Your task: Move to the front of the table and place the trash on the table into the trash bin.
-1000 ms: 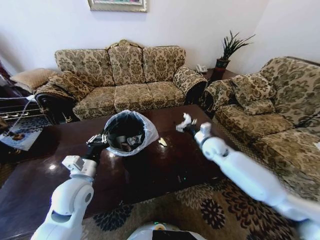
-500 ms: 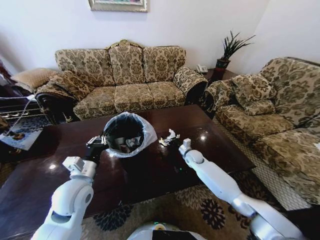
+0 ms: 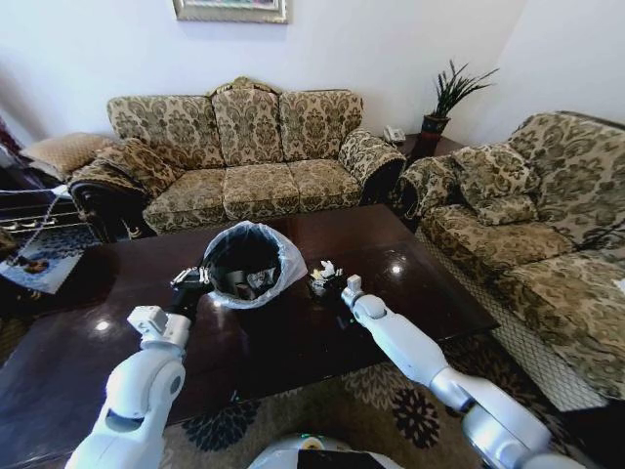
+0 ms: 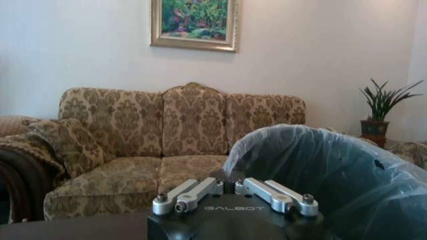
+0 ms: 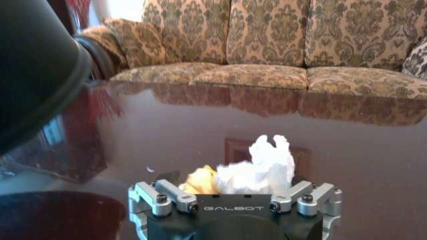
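- Step in hand, as I judge it: a pick-up of trash off the table [image 3: 293, 342]. Right gripper [image 3: 325, 281] is low over the dark glossy top, just right of the trash bin [image 3: 246, 262], right arm reaching in from the robot's right.
- Right wrist view: a crumpled white tissue [image 5: 263, 167] stands just ahead of the gripper body, with a small yellowish scrap [image 5: 199, 181] touching it on one side. Both lie between the two finger bases.
- Right fingers look spread wide, one to each side of the tissue. Fingertips are hidden behind the paper, so can't tell if they touch it; no grip visible yet.
- Head view: the same white wad [image 3: 323, 270] sits at the gripper tip, w/ the bin close beside it, not touching.
- Left gripper [image 3: 188, 278] is at the bin's near-left rim. Left wrist view shows its finger links drawn together at the bin's translucent bag liner [image 4: 313, 165]; it looks closed on the liner/rim, steadying the bin, though the contact point itself is hidden.
- The bin is tipped, mouth toward the robot, some scraps already inside.
- Next move calls for, in my view: closing squarely on the tissue, lifting clear of the table, then a short carry left over the bin's mouth.
- Sofa [image 3: 244, 147] beyond the table.
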Controlling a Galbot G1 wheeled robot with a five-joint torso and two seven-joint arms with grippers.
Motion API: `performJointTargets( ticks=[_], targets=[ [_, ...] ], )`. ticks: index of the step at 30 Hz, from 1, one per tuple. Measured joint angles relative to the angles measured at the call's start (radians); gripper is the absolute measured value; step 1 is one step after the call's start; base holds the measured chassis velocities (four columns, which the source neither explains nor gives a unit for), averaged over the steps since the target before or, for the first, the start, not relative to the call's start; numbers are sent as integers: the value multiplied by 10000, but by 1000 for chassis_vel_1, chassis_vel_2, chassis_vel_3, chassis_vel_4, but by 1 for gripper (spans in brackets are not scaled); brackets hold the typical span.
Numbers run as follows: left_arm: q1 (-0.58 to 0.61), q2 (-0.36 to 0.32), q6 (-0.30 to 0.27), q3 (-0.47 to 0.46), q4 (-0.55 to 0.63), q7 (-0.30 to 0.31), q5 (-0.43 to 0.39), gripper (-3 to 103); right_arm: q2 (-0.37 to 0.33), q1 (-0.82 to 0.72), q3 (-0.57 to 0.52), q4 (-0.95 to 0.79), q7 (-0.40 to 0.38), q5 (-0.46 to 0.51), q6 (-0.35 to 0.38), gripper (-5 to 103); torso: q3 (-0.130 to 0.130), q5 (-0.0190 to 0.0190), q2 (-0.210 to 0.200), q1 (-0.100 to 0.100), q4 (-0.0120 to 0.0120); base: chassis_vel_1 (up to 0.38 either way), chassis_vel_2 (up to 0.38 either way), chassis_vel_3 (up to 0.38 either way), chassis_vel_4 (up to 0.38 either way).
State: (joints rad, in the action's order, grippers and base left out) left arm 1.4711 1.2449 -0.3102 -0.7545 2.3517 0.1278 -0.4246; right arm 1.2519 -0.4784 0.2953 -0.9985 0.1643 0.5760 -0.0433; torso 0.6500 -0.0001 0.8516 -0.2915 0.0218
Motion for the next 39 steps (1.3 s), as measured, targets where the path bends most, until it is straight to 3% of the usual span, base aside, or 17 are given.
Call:
performJointTargets(
  ticks=[3, 9, 12, 19, 21, 25, 32, 35, 39],
  targets=[
    [-14, -1, 1, 1, 0, -3, -1, 3, 83, 114, 21, 207, 6, -94, 60, 93, 1, 0, 0, 0, 2, 0, 0, 0, 0],
    [-102, 1, 2, 37, 1, -6, -23, 3, 120, 187, 125, 241, 87, -170, 252, 69, 0, 0, 0, 0, 0, 0, 0, 0, 0],
    [-116, 3, 1, 47, 1, -12, -27, 3, 166, 199, 153, 251, 105, -213, 276, 63, 0, 0, 0, 0, -1, 0, 0, 0, 0],
    [-132, -3, 0, 22, 28, -12, -43, 3, 349, 276, 198, 470, 160, -395, 277, 31, -1, 1, 0, 0, 1, 0, 0, 0, 0],
    [-134, -4, -1, 19, 36, -12, -45, 3, 364, 278, 197, 487, 160, -438, 272, 31, -1, 2, 1, 0, 2, 0, 0, 0, 0],
    [-138, -1, -4, 17, 51, -12, -51, 3, 339, 260, 172, 465, 133, -526, 265, 10, -1, 0, 0, 0, 2, 0, 0, 0, 0],
    [-141, 13, -17, 17, 96, -12, -53, 3, 0, -73, -262, -644, -642, -520, 341, 2, 2, 2, -1, -2, -2, 0, 0, 0, 0],
    [-120, 24, -25, 58, 106, -12, -46, 3, -634, -78, -754, -2871, -1248, -259, 691, 2, 1, 1, 0, 0, -3, 0, 0, 0, 0],
    [-117, 93, -27, 138, 105, -32, 4, 3, -1134, 728, -778, -4564, -1434, -76, 990, 2, 0, 0, 0, 0, -1, 0, 0, 0, 0]
  ],
)
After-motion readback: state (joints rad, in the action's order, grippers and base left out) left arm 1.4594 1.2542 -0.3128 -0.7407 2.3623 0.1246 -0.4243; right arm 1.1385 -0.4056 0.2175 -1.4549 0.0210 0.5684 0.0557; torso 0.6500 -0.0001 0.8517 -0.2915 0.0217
